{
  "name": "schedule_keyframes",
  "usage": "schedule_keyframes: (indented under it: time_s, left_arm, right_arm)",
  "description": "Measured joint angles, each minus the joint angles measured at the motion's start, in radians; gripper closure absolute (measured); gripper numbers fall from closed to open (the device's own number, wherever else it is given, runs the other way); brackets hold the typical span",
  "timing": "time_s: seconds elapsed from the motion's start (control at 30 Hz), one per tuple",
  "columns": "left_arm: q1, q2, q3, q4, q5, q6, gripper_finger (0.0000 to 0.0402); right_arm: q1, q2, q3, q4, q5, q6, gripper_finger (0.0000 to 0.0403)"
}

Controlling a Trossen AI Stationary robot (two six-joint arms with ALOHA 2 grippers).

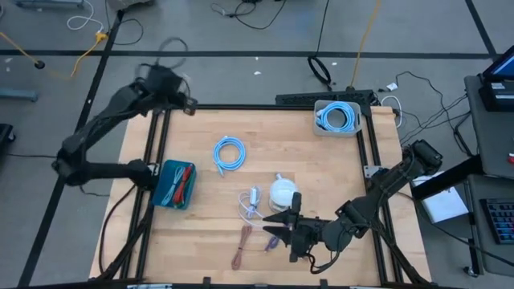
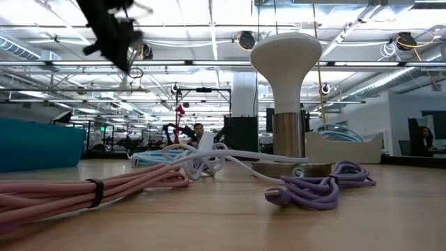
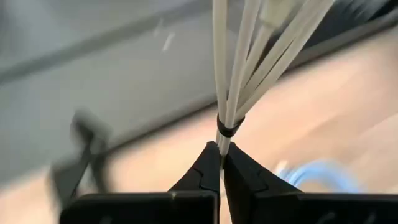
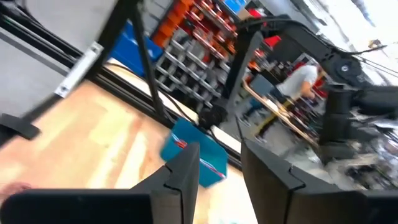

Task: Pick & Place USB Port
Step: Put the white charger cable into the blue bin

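My left gripper (image 1: 170,82) is raised over the table's far left corner, shut on a bundle of white cable (image 3: 249,56) bound by a black band (image 3: 229,129). The cable's loop (image 1: 173,48) reaches beyond the table's far edge. My right gripper (image 1: 277,225) hovers near the front edge, its fingers open (image 4: 221,149) with nothing between them. It stands above a purple cable (image 1: 271,238) and beside a white dome-topped stand (image 1: 283,191). A teal bin (image 1: 178,185) holding red cables sits at the left edge. My left gripper pinches the white cable bundle between its two fingertips (image 3: 211,163), just below the black band (image 3: 227,132). The strands run straight on from the fingertips and fan apart. The bundle is lifted clear of the table.
A blue coiled cable (image 1: 229,154) lies mid-table, a white cable (image 1: 250,205) left of the stand and a pink cable (image 1: 241,245) near the front edge. A white tray (image 1: 337,128) with a blue cable stands at the far right. Black frame rails run along both sides.
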Motion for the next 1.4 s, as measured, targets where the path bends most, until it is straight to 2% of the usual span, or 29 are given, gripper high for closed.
schedule_keyframes:
  time_s: [0.1,0.2,0.33,0.47,0.6,0.7,0.87,1.07,1.27,1.4]
  left_arm:
    - [-0.008,0.078,-0.003,-0.181,-0.041,-0.087,0.0398]
    - [-0.010,0.135,-0.003,-0.341,0.012,-0.151,0.0398]
    - [-0.074,0.155,-0.003,-0.456,0.052,-0.135,0.0398]
    - [-0.171,0.108,-0.003,-0.539,0.094,-0.191,0.0398]
    - [-0.312,0.034,-0.003,-0.625,0.108,-0.334,0.0398]
    - [-0.433,-0.038,-0.003,-0.695,0.108,-0.470,0.0399]
    - [-0.639,-0.138,-0.031,-0.693,0.139,-0.692,0.0399]
    - [-0.832,-0.179,-0.153,-0.666,0.148,-0.807,0.0399]
    - [-0.909,-0.184,-0.333,-0.486,0.253,-0.872,0.0399]
    - [-0.916,-0.178,-0.404,-0.452,0.281,-0.881,0.0399]
  right_arm:
    - [0.000,0.000,0.000,-0.023,0.057,0.012,0.0292]
    - [0.000,0.000,0.000,-0.043,0.079,0.021,0.0292]
    - [0.000,0.000,0.000,-0.058,0.080,0.027,0.0294]
    - [0.001,0.000,0.000,-0.085,0.128,0.045,0.0297]
    - [0.001,0.000,0.000,-0.131,0.230,0.081,0.0297]
    - [0.000,0.000,0.000,-0.158,0.235,0.103,0.0298]
    - [0.006,-0.004,0.000,-0.158,0.233,0.123,0.0298]
    - [0.019,-0.029,0.000,-0.156,0.230,0.154,0.0298]
    - [0.024,-0.029,0.000,-0.157,0.229,0.154,0.0298]
    - [0.024,-0.029,0.000,-0.158,0.229,0.153,0.0298]
